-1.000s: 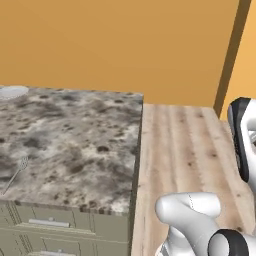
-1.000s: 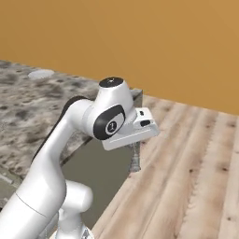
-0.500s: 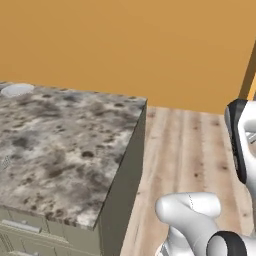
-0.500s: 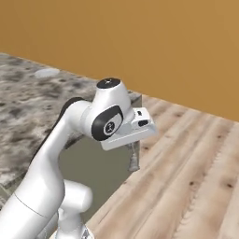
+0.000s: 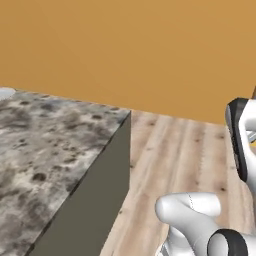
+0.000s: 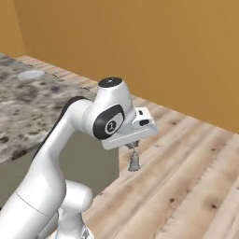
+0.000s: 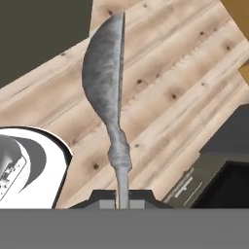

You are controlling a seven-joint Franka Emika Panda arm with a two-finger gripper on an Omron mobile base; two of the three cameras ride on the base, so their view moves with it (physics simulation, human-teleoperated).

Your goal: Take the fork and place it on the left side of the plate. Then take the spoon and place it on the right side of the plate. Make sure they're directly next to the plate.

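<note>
**Carrying the spoon back to the plate**

We are holding a dull grey metal spoon (image 7: 108,92) in our two-finger gripper (image 7: 122,197), whose jaws are pinched fully together on the end of the handle. In the hand view the bowl is pointing away from us, seen nearly edge-on. In the right base view the spoon (image 6: 134,160) is hanging bowl-down beneath the gripper (image 6: 132,147), out over the pale wooden plank floor (image 6: 186,172) and just beyond the corner of the speckled grey-brown granite counter (image 5: 45,145).

The small round white plate (image 6: 31,74) is sitting far back on that counter, well apart from the spoon; in the left base view only a sliver of it (image 5: 5,93) is showing at the left edge. We cannot make out the fork from here, so we cannot tell whether it is lying beside the plate.

We judge that we are partway through the second half of the task: transporting the spoon. To do it well, we are aiming to:

- keep the pinch firm, since a thin handle held only at its end could swivel or slip;
- lift the bowl clear of the counter edge as we are swinging back over the stone;
- bring the plate into view before lowering;
- set the spoon flat, directly next to the plate's right rim, not on it.
</note>
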